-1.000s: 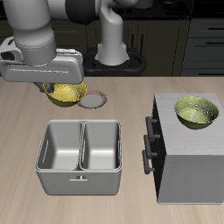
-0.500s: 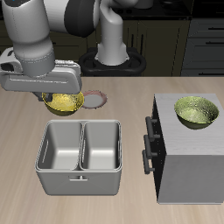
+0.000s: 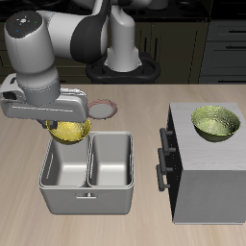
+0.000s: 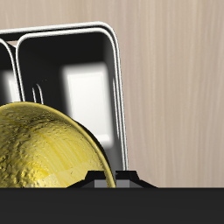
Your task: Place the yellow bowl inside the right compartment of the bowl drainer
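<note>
The yellow bowl hangs tilted just above the back rim of the bowl drainer, and my gripper is shut on its rim. It sits over the left compartment, the bin farther from the big grey box. In the wrist view, the golden bowl fills the foreground, with that same grey bin open below it. The bin's outer wall lies beside bare wood. Both bins look empty.
A big grey box with dark handles stands beside the drainer, with a larger greener-yellow bowl on top. A small round plate lies behind the drainer, near the robot's base.
My arm has carried the yellow bowl toward the table's front edge. It went from behind the drainer to over the back rim of the bin farthest from the box.
</note>
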Controlling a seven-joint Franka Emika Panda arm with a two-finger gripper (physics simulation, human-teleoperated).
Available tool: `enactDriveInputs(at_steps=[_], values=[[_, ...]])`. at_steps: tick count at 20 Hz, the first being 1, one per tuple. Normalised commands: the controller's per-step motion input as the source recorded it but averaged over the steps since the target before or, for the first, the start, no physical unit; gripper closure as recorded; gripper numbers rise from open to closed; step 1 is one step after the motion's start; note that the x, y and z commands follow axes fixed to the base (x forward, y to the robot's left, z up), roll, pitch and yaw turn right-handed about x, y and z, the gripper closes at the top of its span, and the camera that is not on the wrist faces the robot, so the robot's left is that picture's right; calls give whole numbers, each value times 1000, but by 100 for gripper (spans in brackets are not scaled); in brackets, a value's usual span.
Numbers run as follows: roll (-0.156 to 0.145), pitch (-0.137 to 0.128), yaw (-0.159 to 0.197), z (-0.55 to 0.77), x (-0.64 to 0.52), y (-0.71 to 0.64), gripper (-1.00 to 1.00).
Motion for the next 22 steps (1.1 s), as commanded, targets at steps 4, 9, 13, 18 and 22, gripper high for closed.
enactDriveInputs(at_steps=[4,9,13,18,22], values=[[-16,42,-7,-313,13,-93,100],[-17,35,69,-158,3,22,-100],[-26,-5,-20,-8,-83,-140,-100],[-5,6,5,-24,-32,-39,-100],[14,-2,3,16,-27,26,-100]])
